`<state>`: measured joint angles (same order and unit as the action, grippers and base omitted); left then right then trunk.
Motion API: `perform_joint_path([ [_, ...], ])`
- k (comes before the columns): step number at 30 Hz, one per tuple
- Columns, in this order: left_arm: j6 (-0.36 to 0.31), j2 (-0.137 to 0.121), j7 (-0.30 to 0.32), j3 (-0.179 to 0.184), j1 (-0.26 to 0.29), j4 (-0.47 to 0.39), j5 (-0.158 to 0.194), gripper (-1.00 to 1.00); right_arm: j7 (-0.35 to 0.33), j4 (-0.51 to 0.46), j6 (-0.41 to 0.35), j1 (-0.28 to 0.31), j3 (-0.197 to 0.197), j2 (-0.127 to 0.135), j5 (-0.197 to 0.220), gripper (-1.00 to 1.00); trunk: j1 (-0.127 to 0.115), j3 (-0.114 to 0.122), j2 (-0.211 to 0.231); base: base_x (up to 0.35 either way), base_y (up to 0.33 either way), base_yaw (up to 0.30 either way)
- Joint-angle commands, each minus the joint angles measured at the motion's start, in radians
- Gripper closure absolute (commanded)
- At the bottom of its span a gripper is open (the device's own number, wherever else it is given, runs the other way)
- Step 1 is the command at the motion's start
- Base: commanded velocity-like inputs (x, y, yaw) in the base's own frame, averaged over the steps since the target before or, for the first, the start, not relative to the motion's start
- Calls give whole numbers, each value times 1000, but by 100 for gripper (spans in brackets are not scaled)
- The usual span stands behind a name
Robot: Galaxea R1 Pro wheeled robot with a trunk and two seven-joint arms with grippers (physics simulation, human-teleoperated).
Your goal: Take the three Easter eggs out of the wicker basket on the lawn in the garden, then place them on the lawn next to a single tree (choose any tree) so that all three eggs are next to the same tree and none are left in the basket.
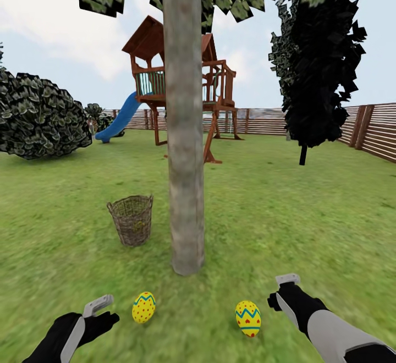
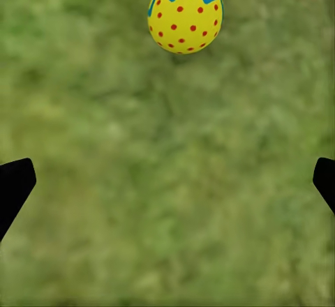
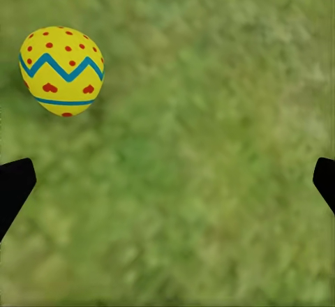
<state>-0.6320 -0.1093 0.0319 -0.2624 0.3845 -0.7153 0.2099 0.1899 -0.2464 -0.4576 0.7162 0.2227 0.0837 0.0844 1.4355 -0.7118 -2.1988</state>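
Mottled green lawn [image 1: 308, 214] spreads around the tree [image 1: 184, 132]. Two eggs [image 1: 143, 307] [image 1: 248, 318] lie on the grass near its foot, the basket [image 1: 132, 220] just beside the trunk. Both my hands, left [image 1: 100, 307] and right [image 1: 283, 289], hover spread apart and empty. Behind the tree stand a playhouse [image 1: 181, 82] and fence [image 1: 374, 129].

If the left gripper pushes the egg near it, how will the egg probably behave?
The egg is rounded and smooth, so it would probably roll or wobble away. The lawn looks flat, so it likely stops soon. Its curved shell may slip between the open left gripper fingers.
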Motion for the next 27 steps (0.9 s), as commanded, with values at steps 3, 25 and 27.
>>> perform_joint_path([
  [3, -6, 0, 3, -3, 0, -1, 0, -100, 5, -2, -5, 0, 7, 1, 9, -100, -12, 8, 21, 0, 0, 0],
  [25, -8, 0, 3, -1, 0, -1, -3, -100, 4, -2, 0, 0, 5, 7, 12, -100, -96, 84, 175, 0, 0, 0],
  [27, -8, 0, 3, -1, 0, -1, -3, -100, 2, -2, 44, 0, 4, 26, 15, -100, -104, 94, 189, 0, 0, 0],
])
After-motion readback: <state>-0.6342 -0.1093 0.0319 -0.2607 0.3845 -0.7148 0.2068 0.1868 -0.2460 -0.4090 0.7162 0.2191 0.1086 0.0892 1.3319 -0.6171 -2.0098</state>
